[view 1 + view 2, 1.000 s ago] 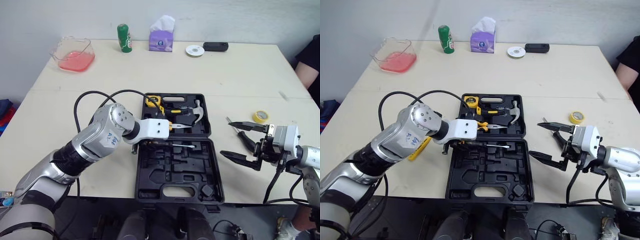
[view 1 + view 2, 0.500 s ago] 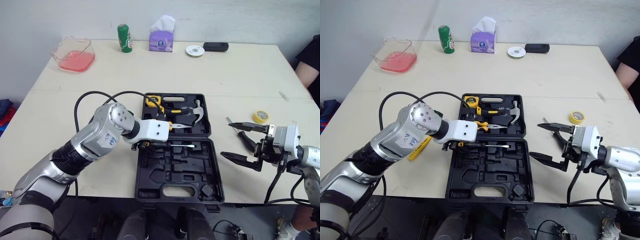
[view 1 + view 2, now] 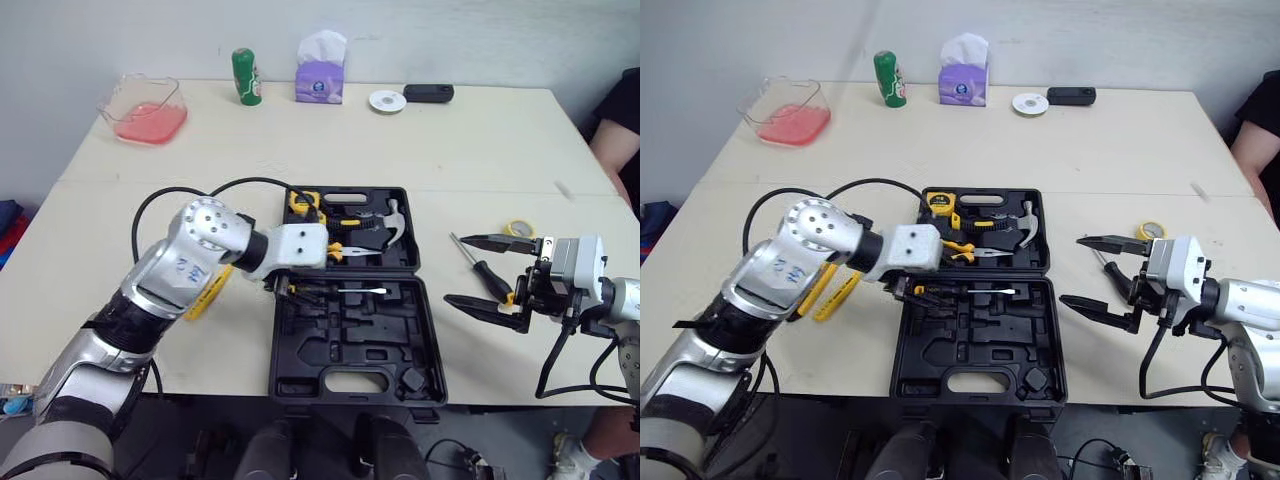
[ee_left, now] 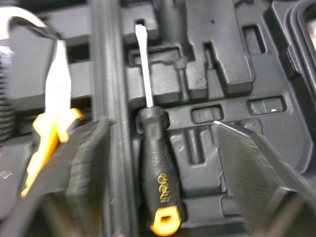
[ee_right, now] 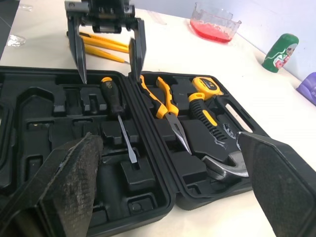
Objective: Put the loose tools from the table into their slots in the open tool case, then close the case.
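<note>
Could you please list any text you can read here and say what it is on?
"deli": yellow print on the screwdriver handle.
Handwriting on the left arm's sticker: too blurred to read.
Labels on the green bottle and tissue box: too small to read.

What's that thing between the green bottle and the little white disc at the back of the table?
A purple tissue box stands between the green bottle and the white disc; both eye views show it.
</note>
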Controlling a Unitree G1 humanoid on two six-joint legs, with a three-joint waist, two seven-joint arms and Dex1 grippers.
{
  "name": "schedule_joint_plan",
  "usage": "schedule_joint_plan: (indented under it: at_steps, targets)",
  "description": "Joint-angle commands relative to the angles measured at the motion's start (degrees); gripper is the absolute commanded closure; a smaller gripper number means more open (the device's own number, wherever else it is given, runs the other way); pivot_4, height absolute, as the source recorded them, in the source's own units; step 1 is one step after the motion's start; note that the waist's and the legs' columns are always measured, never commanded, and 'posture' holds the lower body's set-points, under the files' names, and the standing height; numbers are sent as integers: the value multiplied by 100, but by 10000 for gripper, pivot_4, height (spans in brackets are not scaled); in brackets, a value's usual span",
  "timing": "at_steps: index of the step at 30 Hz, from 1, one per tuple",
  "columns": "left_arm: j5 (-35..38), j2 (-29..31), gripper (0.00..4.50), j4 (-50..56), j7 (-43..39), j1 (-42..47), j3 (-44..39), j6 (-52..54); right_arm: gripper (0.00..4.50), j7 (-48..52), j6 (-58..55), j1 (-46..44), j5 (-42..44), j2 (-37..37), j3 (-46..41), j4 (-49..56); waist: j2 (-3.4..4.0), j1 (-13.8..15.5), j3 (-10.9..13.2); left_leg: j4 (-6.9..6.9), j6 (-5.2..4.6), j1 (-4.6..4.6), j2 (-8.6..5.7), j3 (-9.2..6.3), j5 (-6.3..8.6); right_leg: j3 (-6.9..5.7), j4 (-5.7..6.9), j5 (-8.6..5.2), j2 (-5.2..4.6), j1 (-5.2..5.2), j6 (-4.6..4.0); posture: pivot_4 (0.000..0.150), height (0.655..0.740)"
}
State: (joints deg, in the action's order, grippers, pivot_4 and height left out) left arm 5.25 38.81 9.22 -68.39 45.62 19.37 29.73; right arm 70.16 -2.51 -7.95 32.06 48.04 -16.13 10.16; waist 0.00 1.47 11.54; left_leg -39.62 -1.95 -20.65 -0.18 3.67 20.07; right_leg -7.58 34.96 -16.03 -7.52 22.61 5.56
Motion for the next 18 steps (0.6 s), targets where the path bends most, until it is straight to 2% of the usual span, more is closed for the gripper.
schedule_joint_plan:
  at_steps: [1, 4, 5, 8, 18]
  targets:
    - [387, -83, 29197, -280, 48, -284, -527, -449, 0, -19, 21, 89, 108, -33, -135, 136, 0, 0, 0, -1, 0, 0, -1, 0, 0, 1, 2, 0, -1, 0, 0, 1500, 7400]
    - [318, -275, 43221, -607, 220, -553, -592, -1145, 0, 7, 158, 198, 113, -135, -194, 55, 0, 20, 0, -3, -2, 0, -2, -1, 1, -2, 1, 0, -1, -3, 1, 1500, 7400]
    - [345, -351, 44702, -674, 276, -627, -626, -1224, 0, 17, 189, 223, 105, -155, -203, 40, 0, 24, 0, -4, -3, -2, -3, -2, 2, -3, 0, 1, -2, -3, 2, 1500, 7400]
    - [421, -774, 44702, -763, 627, -885, -718, -1433, 0, 106, 422, 428, 64, -222, -299, -103, -2, 25, -1, -14, -10, -8, -5, -2, 5, -2, -1, 4, -2, -2, 7, 1500, 7400]
    - [222, -1227, 44702, -861, 1160, -1149, -431, -928, 0, 422, 1160, 702, 25, -351, -411, -741, -1, -2, -1, -24, -11, -10, -4, -2, 7, -3, 4, 7, 1, -2, 12, 1500, 7400]
